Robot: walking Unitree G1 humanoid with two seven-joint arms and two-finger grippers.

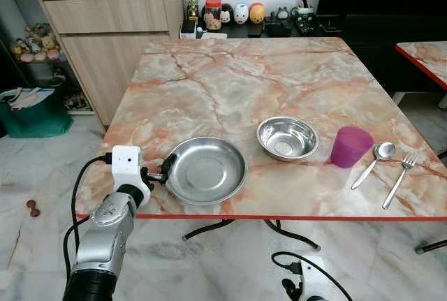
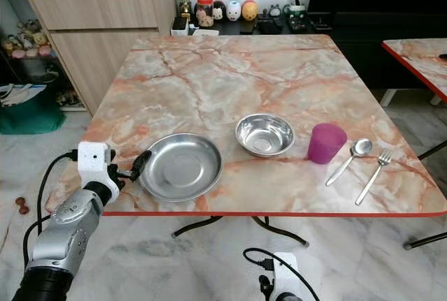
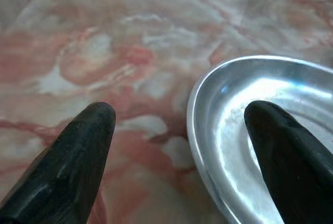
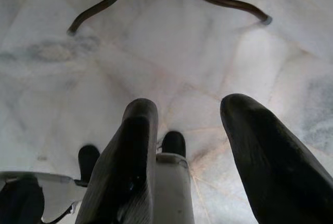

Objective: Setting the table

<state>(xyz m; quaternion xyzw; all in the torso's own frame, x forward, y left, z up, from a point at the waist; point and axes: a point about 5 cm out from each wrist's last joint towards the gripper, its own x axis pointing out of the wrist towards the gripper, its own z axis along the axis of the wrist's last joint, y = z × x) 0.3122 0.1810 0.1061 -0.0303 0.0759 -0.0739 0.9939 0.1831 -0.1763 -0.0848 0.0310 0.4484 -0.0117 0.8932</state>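
- Where the marble table [image 1: 230,84] met its red front edge, the left gripper [image 1: 165,169] sat at the near-left rim of the steel plate [image 1: 206,170], its fingers spread apart.
- Seen from the left wrist, one black finger [image 3: 78,156] lay outside the plate [image 3: 260,130] over the tabletop, and the other [image 3: 291,151] lay over the plate's inside, so the rim ran between them; whether either touched the metal could not be told.
- To the plate's right stood a steel bowl [image 1: 287,137], just beside it but apart.
- Further right came a purple cup [image 1: 350,146], then a spoon [image 1: 374,162] and a fork [image 1: 401,175], lying side by side.
- The right gripper [image 4: 187,130] hung low over the pale floor [image 4: 208,52] with its fingers parted, holding nothing, the table's dark legs [image 4: 218,0] beyond it.
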